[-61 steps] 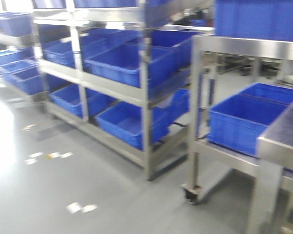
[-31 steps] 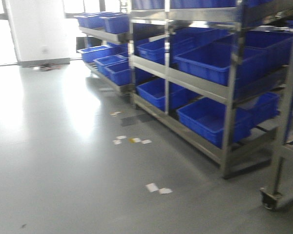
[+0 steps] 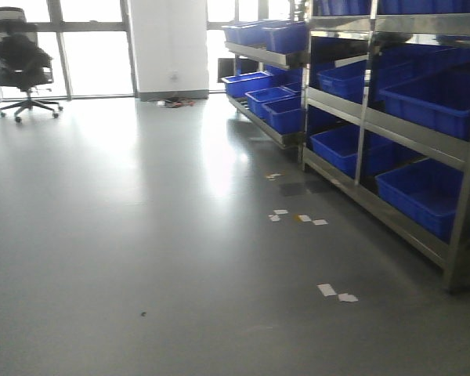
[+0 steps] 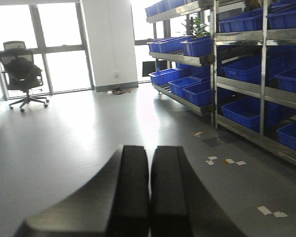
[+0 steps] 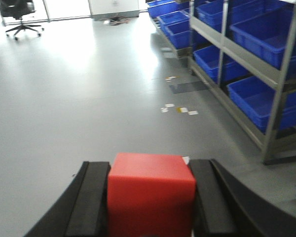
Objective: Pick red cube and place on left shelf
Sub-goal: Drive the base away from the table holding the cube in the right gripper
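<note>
Now the front view has swung from the steel racks (image 3: pixel 411 139) to open floor (image 3: pixel 141 235), so delivery continues: the right hand (image 5: pixel 151 195) grips the red cube (image 5: pixel 150 182), the left hand (image 4: pixel 149 187) is closed on nothing.

Nothing can be read in any of the 3 views: no text, label, brand, number or sign. The pale slips (image 3: pixel 337 295) on the floor in front of the steel rack (image 3: pixel 363 117) are too small and blurred to show writing. The faces of the blue crates (image 3: pixel 427 98) on that rack are blurred as well.
</note>
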You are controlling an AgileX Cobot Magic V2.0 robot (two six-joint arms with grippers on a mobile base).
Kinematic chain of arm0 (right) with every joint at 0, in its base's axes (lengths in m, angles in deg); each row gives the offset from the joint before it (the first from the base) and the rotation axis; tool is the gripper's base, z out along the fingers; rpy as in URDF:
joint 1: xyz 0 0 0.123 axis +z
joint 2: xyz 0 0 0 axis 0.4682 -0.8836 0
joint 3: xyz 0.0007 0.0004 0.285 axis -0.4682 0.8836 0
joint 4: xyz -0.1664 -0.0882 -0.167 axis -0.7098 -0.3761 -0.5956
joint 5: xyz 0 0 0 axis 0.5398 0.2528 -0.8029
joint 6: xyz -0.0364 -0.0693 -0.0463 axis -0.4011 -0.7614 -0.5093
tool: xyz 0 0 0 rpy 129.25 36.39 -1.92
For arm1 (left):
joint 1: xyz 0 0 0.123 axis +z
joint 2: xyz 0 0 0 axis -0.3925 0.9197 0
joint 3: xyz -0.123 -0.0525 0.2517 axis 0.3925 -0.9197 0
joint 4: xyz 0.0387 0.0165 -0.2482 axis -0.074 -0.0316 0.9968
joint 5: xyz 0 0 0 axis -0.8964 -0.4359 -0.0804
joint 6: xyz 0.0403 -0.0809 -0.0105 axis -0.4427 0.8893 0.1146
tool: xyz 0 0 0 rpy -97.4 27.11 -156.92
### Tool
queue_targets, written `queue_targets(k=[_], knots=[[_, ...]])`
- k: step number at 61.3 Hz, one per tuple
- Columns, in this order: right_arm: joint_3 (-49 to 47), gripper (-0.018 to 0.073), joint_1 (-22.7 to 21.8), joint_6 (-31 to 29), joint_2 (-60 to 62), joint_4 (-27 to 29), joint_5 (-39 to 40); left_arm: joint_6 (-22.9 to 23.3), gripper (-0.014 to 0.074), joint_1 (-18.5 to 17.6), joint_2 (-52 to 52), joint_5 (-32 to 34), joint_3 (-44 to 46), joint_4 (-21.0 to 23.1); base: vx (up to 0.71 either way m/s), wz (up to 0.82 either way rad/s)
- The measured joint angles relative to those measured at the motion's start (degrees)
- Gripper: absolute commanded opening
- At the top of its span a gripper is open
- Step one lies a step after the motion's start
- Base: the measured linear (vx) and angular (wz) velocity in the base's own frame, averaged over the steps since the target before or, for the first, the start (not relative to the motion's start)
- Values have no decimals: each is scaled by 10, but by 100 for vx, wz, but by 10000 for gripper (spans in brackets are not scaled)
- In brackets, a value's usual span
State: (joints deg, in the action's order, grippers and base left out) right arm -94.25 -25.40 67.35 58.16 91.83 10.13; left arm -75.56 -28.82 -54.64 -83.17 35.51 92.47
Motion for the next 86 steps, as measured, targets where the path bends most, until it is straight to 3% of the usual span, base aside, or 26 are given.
queue_targets(k=[49,86], knots=[[0,53,0,0,0,0,0,0,106,0,0,0,0,0,-18,44],[0,53,0,0,-5,0,-6,0,106,0,0,0,0,0,6,2]])
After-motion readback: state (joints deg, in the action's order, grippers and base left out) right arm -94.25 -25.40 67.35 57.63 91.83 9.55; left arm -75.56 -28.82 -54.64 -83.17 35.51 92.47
